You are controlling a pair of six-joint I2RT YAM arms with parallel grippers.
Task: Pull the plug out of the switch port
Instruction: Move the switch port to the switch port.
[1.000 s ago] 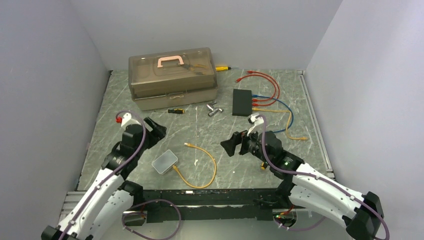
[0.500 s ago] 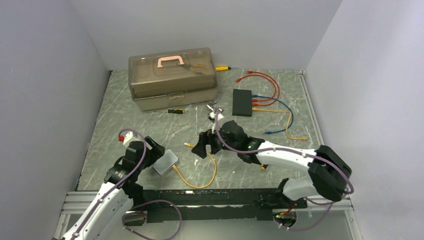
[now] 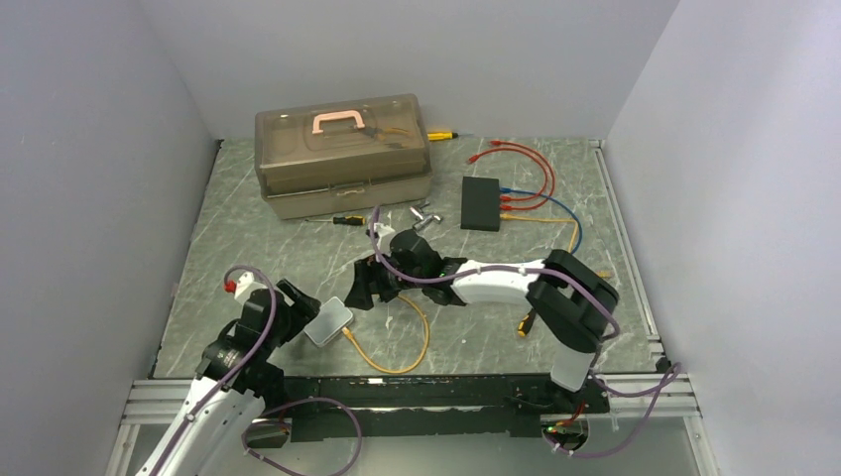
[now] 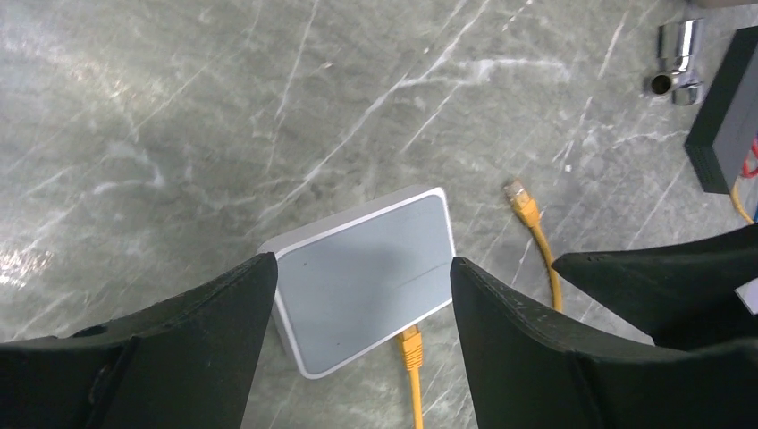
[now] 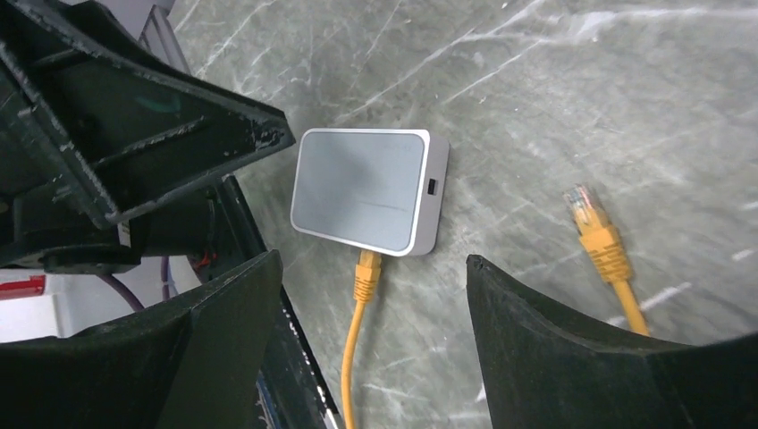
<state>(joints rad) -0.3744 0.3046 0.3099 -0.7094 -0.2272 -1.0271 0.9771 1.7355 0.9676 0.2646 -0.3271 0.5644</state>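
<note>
Finds left gripper and right gripper both spread wide and empty, hovering over grey box with yellow cable plugged in. Places switch well apart at back right, red lead and others attached. Risks unplugging the wrong box, and knocking the crowded arms together.

Soft, even white light fills the overhead view, and shadows on the table are faint. In the left wrist view, pale glare washes the stone at the left edge, and the left gripper is near-featureless black along the bottom. In the right wrist view, the loose yellow plug at right is slightly blurred.
</note>
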